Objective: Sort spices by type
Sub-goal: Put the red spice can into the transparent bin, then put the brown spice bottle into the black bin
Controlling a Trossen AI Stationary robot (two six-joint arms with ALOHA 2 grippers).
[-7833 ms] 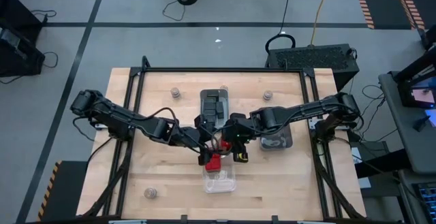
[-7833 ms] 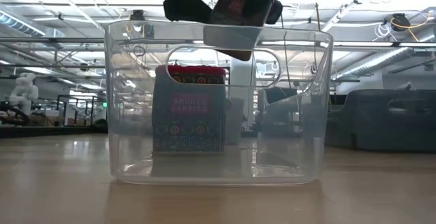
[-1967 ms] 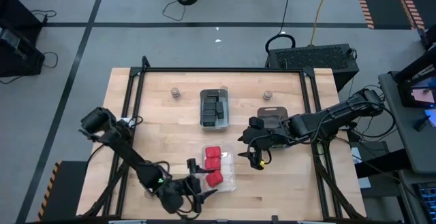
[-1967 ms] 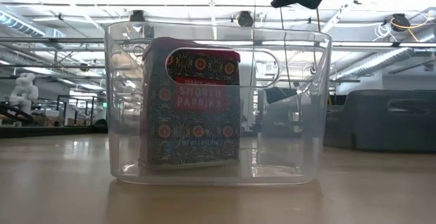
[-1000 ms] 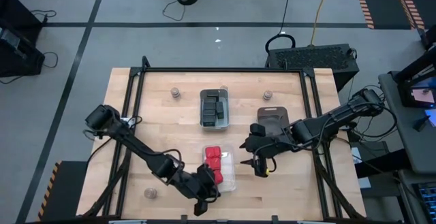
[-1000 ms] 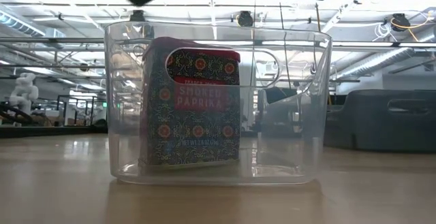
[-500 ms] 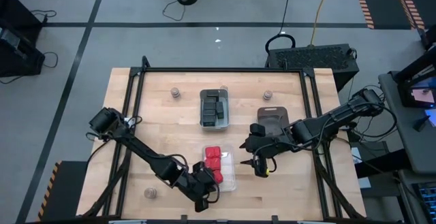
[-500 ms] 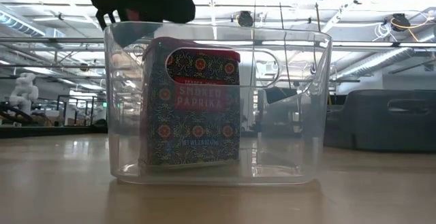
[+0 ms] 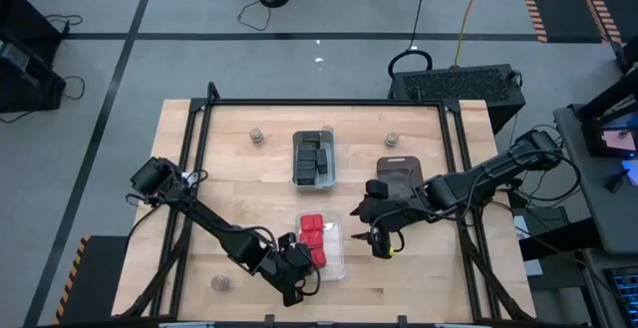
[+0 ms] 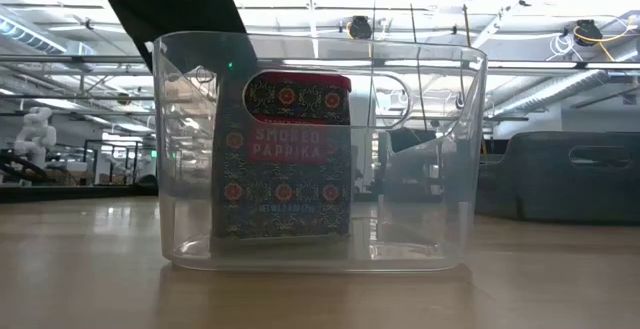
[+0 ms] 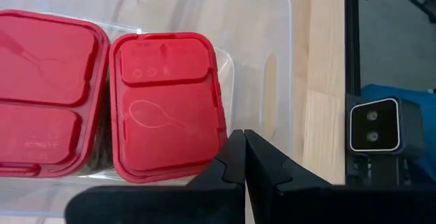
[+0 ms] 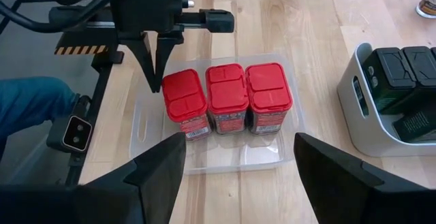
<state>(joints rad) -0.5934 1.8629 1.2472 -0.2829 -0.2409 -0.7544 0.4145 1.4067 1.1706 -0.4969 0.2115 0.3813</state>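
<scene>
Three red spice tins (image 12: 228, 98) stand in a row in a clear tray (image 9: 339, 269) near the table's front middle. The one nearest the front edge (image 11: 167, 105) stands upright on the tray floor, as the low view (image 10: 290, 154) shows. My left gripper (image 11: 243, 139) is shut and reaches down at the tray's near end, right beside that tin. My right gripper (image 12: 238, 183) hovers open to the tray's right with nothing between its fingers. Dark spice blocks (image 9: 315, 155) sit in a grey tray (image 12: 354, 112) farther back. My left gripper comes from above on the near side, its shut fingertips (image 12: 151, 84) close by the lid edge (image 11: 219, 139) of the nearest red tin. I cannot tell whether they touch it.
A dark smoky tray (image 9: 400, 174) lies at the right. Small round jars stand loose at the far left (image 9: 256, 134), far right (image 9: 392, 140) and near left (image 9: 221, 282). A small camera box (image 12: 73, 133) sits at the near edge.
My left gripper has moved from the table's middle toward the near edge and come down at the clear tray's near end, going from open to shut. The nearest red tin, which leaned, now stands upright.
</scene>
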